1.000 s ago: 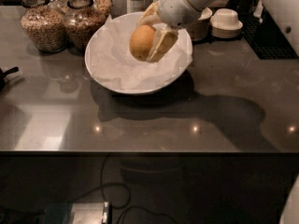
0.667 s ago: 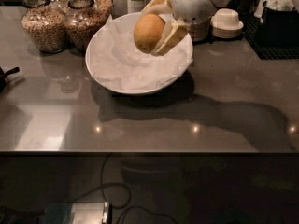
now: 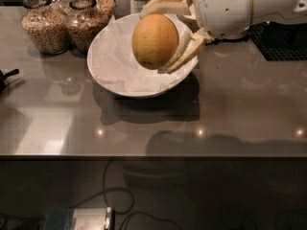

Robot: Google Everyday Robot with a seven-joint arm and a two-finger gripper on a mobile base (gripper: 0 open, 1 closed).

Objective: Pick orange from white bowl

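Observation:
The orange (image 3: 155,40) is a round, dull yellow-orange fruit held in the air above the white bowl (image 3: 115,75). The bowl is wide, shallow and lined with crinkled white paper; it stands on the dark counter. My gripper (image 3: 160,38) reaches in from the upper right and is shut on the orange, with one cream finger (image 3: 165,7) over its top and another (image 3: 189,54) under its right side. The orange is lifted clear of the paper lining.
Two glass jars of grain (image 3: 45,25) (image 3: 88,18) stand behind the bowl at the left. A black mat (image 3: 283,44) lies at the right. A dark object (image 3: 5,78) pokes in at the left edge. The counter's front edge (image 3: 153,155) runs across the middle.
The gripper has lifted the orange up out of the bowl toward the camera; the orange looks larger and higher than before.

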